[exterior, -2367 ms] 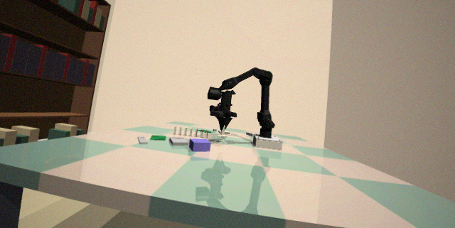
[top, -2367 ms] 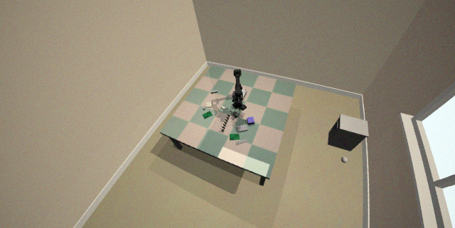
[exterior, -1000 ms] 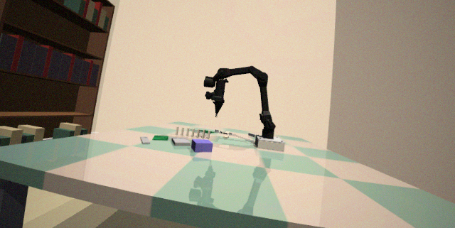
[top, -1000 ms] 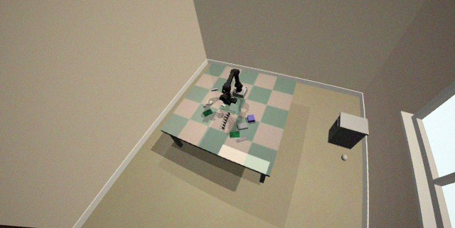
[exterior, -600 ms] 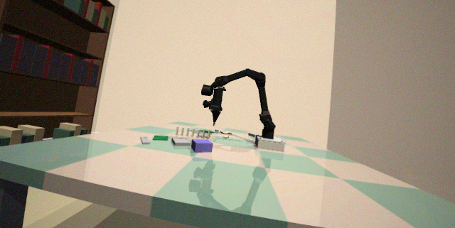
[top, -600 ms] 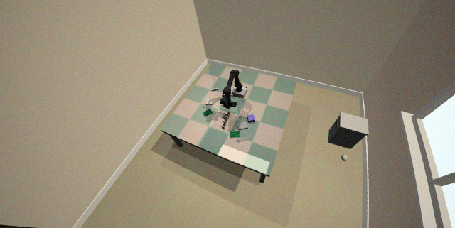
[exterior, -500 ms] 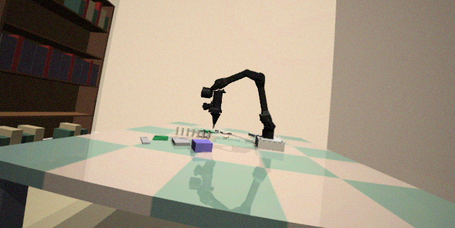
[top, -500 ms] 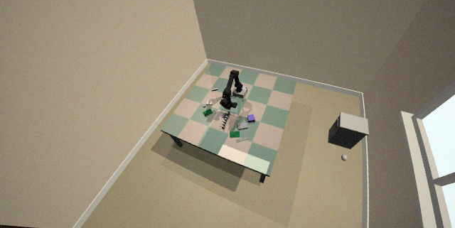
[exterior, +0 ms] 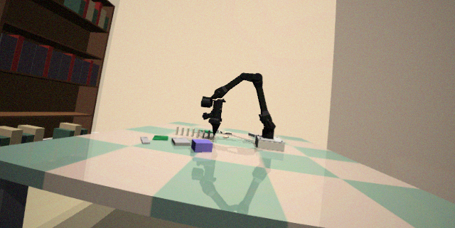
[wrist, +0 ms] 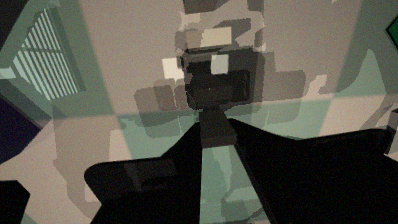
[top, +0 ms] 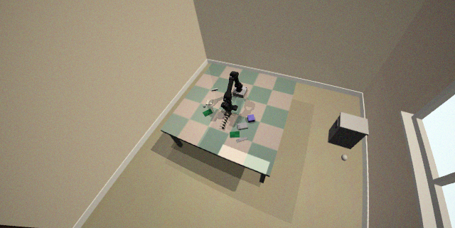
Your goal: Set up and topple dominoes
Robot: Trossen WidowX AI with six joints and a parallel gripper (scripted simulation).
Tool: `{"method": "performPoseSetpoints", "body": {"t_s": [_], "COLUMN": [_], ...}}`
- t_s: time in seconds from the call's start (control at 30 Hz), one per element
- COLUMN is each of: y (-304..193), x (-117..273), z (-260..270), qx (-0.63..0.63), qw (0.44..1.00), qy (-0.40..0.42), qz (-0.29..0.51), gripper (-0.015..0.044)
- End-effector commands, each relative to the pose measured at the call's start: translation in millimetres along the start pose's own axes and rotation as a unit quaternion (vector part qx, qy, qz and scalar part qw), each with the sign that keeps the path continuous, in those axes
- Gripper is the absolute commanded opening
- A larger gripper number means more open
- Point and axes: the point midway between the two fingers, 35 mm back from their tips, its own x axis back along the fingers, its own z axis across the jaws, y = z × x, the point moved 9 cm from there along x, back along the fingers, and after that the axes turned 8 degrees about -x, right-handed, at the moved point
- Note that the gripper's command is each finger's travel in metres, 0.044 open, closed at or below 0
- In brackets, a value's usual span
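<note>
The claw (top: 227, 114) (exterior: 214, 136) (wrist: 213, 125) is clenched on a domino (wrist: 218, 131), low at the arm-base end of the row of dominoes (top: 224, 123) (exterior: 188, 132) (wrist: 215, 92). The row stands upright, running from near the middle of the desk (top: 271, 135) (exterior: 99, 185) (wrist: 95, 50) toward the long edge opposite the arm's base (top: 240, 91) (exterior: 270, 144). The purple block (top: 251, 118) (exterior: 202, 145) sits beside it, toward the right edge in the top view. Setting the held piece at the row's spacing and letting go is what seems left at this end; whether the far end lacks one, I cannot tell. The push remains, since the row has not fallen.
</note>
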Motion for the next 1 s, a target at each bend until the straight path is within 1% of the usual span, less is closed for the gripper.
{"method": "performPoseSetpoints", "body": {"t_s": [0.0, 0.2, 0.6, 0.63, 0.73, 0.8, 0.97], "y": [-1, -1, -1, -1, 0, 4, 5], "x": [-4, -4, -4, -4, -1, 20, 100], "z": [0, 0, 0, 0, 0, 1, 0], "qx": [0.001, 0.001, 0.001, 0.001, 0.001, 0.001, 0.000], "qw": [1.000, 1.000, 1.000, 1.000, 1.000, 1.000, 1.000], "qy": [0.002, 0.002, 0.002, 0.002, 0.002, 0.001, 0.001], "qz": [0.000, 0.000, 0.000, 0.000, 0.000, -0.001, -0.001], "gripper": [0.0107, 0.0107, 0.0422, 0.0440, 0.0440, 0.0440, 0.0440]}}
